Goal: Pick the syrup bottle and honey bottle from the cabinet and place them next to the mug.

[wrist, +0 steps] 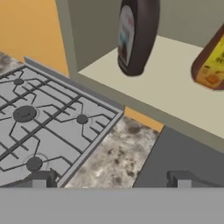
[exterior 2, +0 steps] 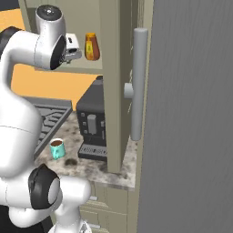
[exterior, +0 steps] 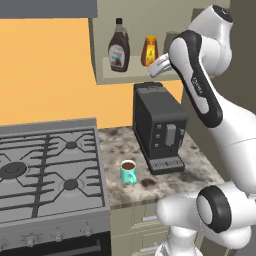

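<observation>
Jaws spread wide and empty, raised to shelf height in front of the cabinet (exterior: 100, 50), just short of the shelf's front edge, with the gripper (exterior: 156, 67) aimed inward. Holding nothing.

Standing on the single shelf board: syrup bottle (exterior: 119, 46), tall and dark brown with a black cap, upright toward the left; honey bottle (exterior: 149, 51), shorter and amber, to its right and nearer the gripper. Seen from the hand camera, syrup bottle ahead and honey bottle off to one side, each apart from the other, fingertips (wrist: 41, 178) low in the frame and touching neither.

Down on the speckled tabletop (exterior: 120, 140): teal mug (exterior: 128, 172) with brown liquid, standing between the gas stove (exterior: 47, 170) and the black coffee machine (exterior: 157, 127), which sits under the cabinet. Bare stone around the mug, and a small dark stain just beside it.

Progress, judged from the layout: barely begun. Neither bottle lifted, neither bottle beside the mug. Left to do: reach in, close on one bottle, carry it down clear of the coffee machine, set it next to the mug, then return for the second. Honey bottle looks the closer of the two, though which comes first cannot be told.
</observation>
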{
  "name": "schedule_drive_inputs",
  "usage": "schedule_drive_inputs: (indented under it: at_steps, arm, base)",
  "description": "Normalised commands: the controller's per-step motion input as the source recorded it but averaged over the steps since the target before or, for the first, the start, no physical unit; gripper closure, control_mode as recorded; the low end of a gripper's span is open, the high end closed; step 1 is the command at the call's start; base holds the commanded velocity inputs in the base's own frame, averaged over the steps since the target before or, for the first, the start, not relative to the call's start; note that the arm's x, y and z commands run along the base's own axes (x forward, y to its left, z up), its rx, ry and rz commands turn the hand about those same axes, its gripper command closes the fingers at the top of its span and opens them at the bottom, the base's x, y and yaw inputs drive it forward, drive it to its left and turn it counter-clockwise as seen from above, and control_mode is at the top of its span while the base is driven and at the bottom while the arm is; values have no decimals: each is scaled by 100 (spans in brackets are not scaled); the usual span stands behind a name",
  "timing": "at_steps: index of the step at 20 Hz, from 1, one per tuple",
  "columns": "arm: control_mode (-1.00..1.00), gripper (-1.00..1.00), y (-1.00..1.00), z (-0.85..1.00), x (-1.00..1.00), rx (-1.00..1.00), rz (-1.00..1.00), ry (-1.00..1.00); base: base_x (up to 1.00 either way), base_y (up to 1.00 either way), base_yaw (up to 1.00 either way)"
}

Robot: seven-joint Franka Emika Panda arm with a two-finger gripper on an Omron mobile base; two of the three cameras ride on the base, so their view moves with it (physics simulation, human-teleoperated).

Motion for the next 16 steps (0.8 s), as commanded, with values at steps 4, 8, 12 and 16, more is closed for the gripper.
schedule_drive_inputs:
  at_steps: [4,8,12,16]
  arm:
    - [-100,-100,0,8,0,17,0,1]
    - [-100,-100,0,23,0,15,0,9]
    - [-100,-100,0,26,0,13,0,11]
    - [-100,-100,0,19,3,10,0,3]
  base:
    - [0,0,0]
    - [0,0,0]
    - [0,0,0]
    - [0,0,0]
